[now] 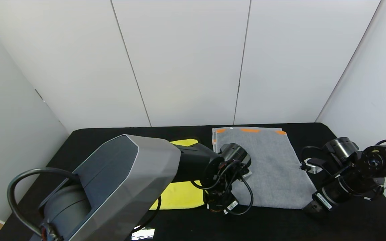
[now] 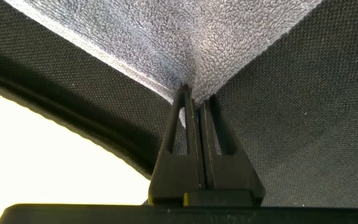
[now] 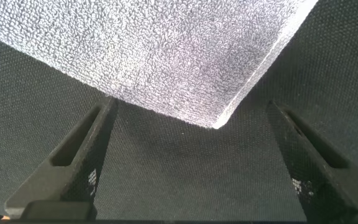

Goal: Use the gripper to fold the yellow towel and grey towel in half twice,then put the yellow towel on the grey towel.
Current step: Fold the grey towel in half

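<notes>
Grey terry fills the middle of the black counter (image 1: 347,221): the grey towel (image 1: 266,167) lies flat, its orange blocks along the far edge. We see the left gripper (image 2: 197,99) at the towel's near left corner, its fingers (image 2: 182,143) pressed together on the pinched cloth, which puckers upward from the tips. The right gripper (image 3: 194,155) hangs just off the near right corner, its jaws spread wide, with that corner lying between them, untouched. We find the yellow towel (image 1: 179,195) flat on the counter immediately left of the grey towel, largely hidden under the left arm.
</notes>
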